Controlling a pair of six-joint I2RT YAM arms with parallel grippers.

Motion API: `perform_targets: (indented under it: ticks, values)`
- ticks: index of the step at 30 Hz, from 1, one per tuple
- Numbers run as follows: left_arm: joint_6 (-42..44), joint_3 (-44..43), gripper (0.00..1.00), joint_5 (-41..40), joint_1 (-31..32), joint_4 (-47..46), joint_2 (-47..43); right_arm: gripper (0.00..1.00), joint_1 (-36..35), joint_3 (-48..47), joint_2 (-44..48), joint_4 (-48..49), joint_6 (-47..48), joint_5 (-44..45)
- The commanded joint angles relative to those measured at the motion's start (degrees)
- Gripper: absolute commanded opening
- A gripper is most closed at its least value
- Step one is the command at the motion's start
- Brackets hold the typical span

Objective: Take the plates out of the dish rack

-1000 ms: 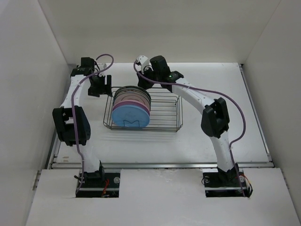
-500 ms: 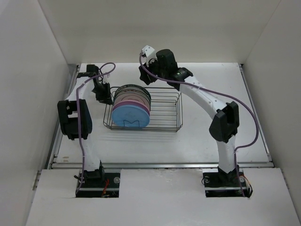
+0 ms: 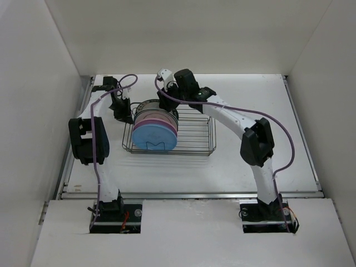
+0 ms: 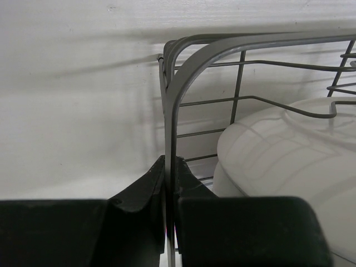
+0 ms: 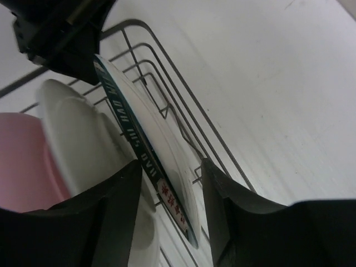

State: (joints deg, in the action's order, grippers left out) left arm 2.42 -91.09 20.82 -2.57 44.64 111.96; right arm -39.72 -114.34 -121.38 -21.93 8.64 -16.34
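Note:
The dish rack [image 3: 192, 133] is a dark wire basket in the middle of the table, with several plates standing upright at its left end. A blue plate [image 3: 154, 137] is nearest and a pink plate [image 3: 157, 115] stands behind it. My left gripper [image 3: 123, 111] is shut on the rack's left rim wire [image 4: 168, 128]. My right gripper [image 5: 170, 164] is open and straddles the top edge of the rearmost plate, the dark patterned-rim plate [image 5: 146, 146], with a gap on each side. A pale plate [image 5: 78, 144] stands just in front of it.
White walls enclose the table on three sides. The right half of the rack [image 3: 197, 129] is empty. The left arm's black gripper body [image 5: 55, 28] sits close beside the plates' far-left edge. Bare table [image 3: 261, 111] lies right of the rack.
My left gripper has closed on the rack's left rim wire. My right gripper rose, then came down and leftward over the rearmost plate, its jaws now on either side of it.

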Motion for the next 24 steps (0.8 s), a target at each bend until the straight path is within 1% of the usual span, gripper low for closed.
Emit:
perform_targets:
  ticks: [1,4,5,6,8,9,10,14,15,16,19,21,22,24]
  values:
    - [-2.42,-1.46,0.0,1.59,-0.33,1.67,0.36,0.51,-0.62,-0.52,-2.36,2.06,-1.61,2.44]
    - [-2.42,-1.46,0.0,1.59,-0.33,1.68,0.36,0.39,-0.62,-2.37,-4.03,2.07,-3.54,3.07]
    - [-2.42,-1.46,0.0,1.59,-0.33,1.68,0.36,0.34,-0.62,-2.37,-4.04,2.77,-3.55,2.46]
    - [-2.42,-1.46,0.0,1.59,-0.33,1.68,0.36,0.22,-0.62,-2.37,-4.04,2.77,-3.55,2.45]
    - [-2.42,-1.46,0.0,1.59,-0.33,2.2,0.36,0.12,-0.62,-2.37,-4.04,2.77,-3.55,2.45]
    - [-2.42,-1.46,0.0,1.59,-0.33,2.2,0.36,0.02,-0.62,-2.9,-2.47,2.25,-3.55,4.71]
    - [-3.02,-1.46,0.0,1.59,-0.33,2.2,0.36,0.0,-0.62,-2.9,-1.59,2.25,-3.55,5.87]
    - [-3.64,-0.94,0.0,1.59,-0.33,2.2,0.36,0.0,-0.62,-4.22,4.47,4.08,-3.55,13.77]
    - [-3.65,-0.93,0.0,1.59,-0.33,2.2,0.36,0.0,-0.62,-4.22,6.05,6.79,-3.55,15.88]
    - [-3.65,-0.93,0.0,1.59,-0.33,2.2,0.36,0.0,-0.62,-2.74,9.38,8.64,-4.33,20.86]
    - [-4.35,-0.32,0.0,1.59,-0.85,1.68,0.36,0.0,-0.09,-0.27,14.05,14.79,-6.35,28.26]
    - [-4.88,0.29,0.0,1.59,-1.38,1.68,-0.33,0.0,1.93,-0.26,16.79,14.81,-9.59,30.39]
    - [-5.49,0.3,0.0,1.59,-1.39,1.15,-0.34,0.0,3.76,-0.26,17.4,12.55,-11.35,32.14]
    - [-7.07,0.82,0.0,2.46,-3.75,0.53,-0.95,0.0,6.66,0.34,18.81,9.03,-16.0,32.16]
